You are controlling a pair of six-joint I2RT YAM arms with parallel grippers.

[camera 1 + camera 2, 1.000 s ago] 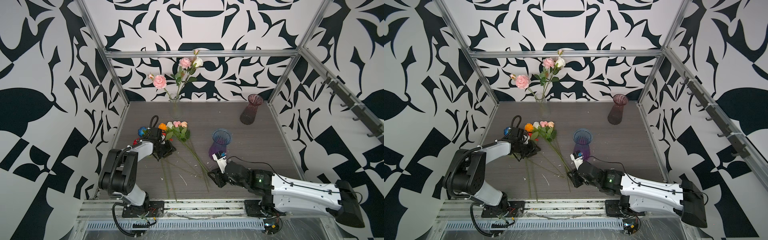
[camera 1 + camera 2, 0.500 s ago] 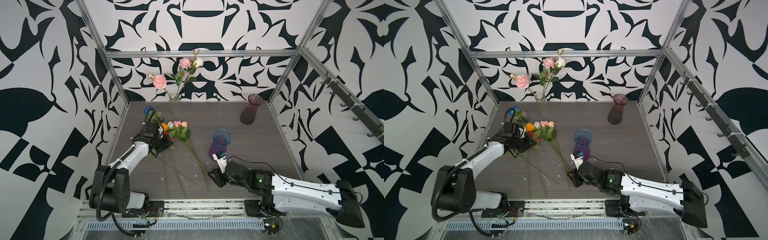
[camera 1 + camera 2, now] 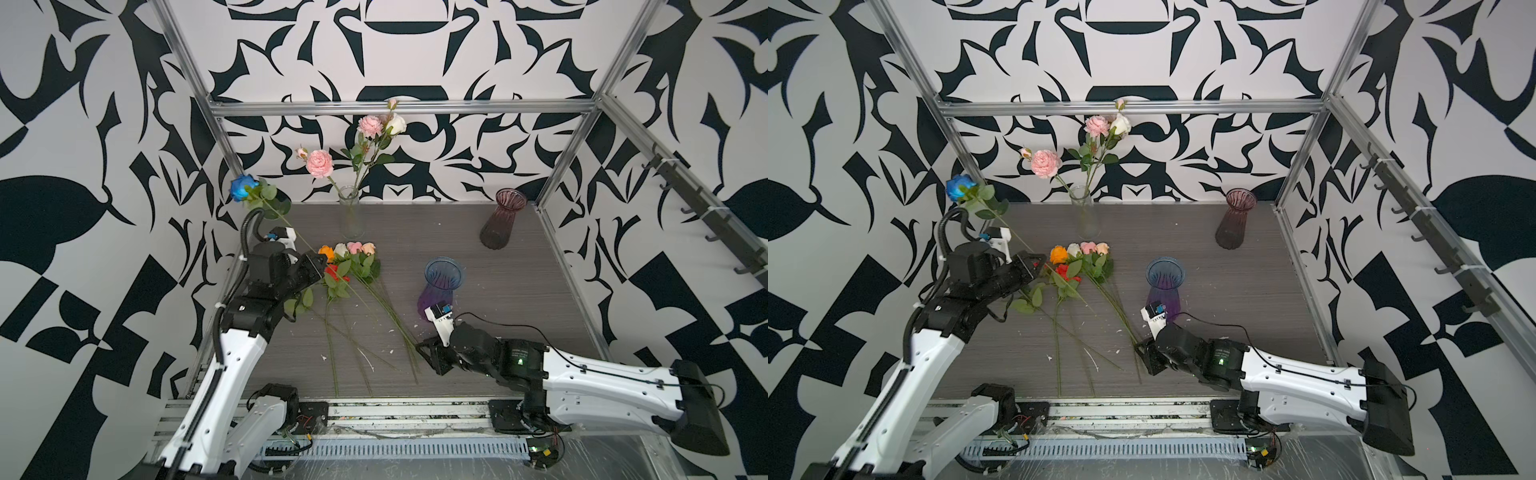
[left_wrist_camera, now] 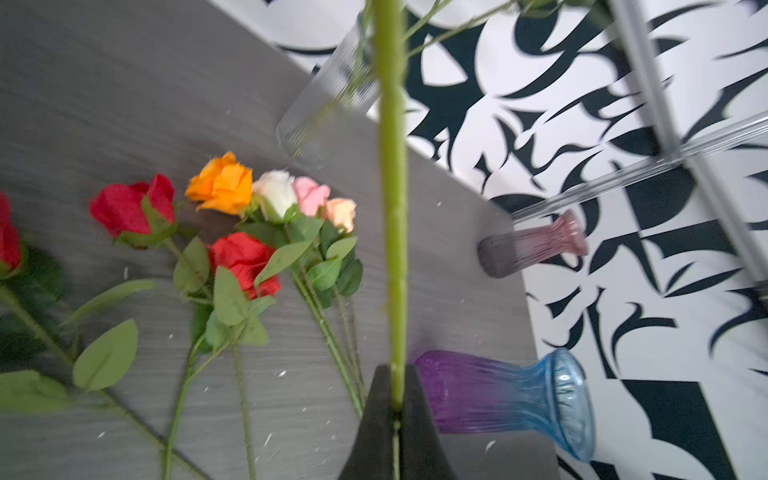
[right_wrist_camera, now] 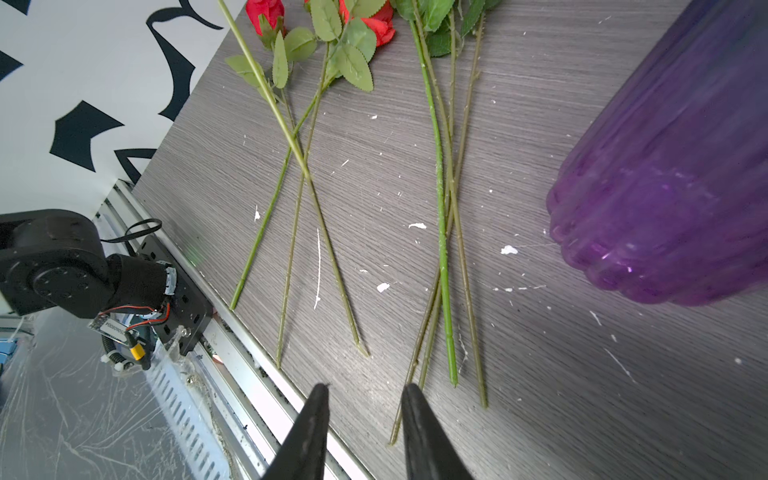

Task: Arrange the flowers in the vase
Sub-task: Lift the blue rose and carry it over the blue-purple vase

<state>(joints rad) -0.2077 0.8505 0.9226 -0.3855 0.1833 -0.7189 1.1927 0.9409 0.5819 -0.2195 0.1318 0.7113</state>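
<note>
Flowers [image 3: 354,248], thin green stems, ruffled heads, fanned flat on grey wood-grain table [image 3: 519,291] left of fluted purple-blue glass vase [image 3: 441,286], pink and white blooms [image 3: 370,124] upright in ribbed clear vase [image 3: 350,218] at far edge, blue rose [image 3: 241,188] high at far left, stem clamped in closed left gripper [image 4: 397,374], right gripper [image 5: 363,388] low by near stem ends, jaws slightly apart, empty
</note>
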